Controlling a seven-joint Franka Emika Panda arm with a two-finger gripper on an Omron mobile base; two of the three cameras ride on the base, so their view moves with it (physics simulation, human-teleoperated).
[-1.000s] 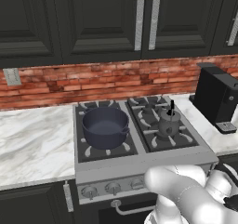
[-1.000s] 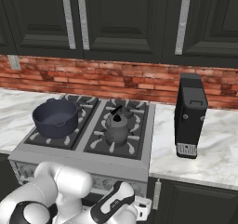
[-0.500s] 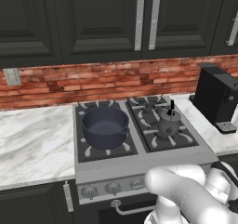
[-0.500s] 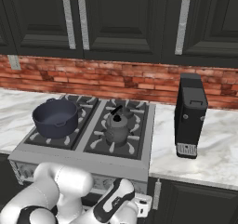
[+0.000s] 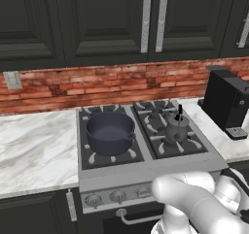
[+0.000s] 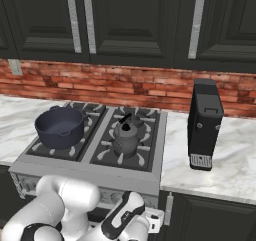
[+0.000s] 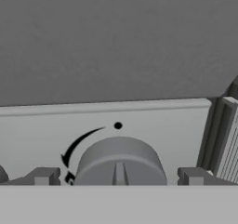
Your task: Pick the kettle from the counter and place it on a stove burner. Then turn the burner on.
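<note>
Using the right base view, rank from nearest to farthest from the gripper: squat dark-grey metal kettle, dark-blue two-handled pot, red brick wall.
1. Kettle, right side of the stove, just beyond the gripper.
2. Pot, left side.
3. Brick wall, behind the stove.

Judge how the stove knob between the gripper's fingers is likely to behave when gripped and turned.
The knob looks rigid, so it should not flex. Its smooth round rim may slip, though the raised centre ridge offers purchase. Mounted on the stove's front panel, it should rotate, not lift.
</note>
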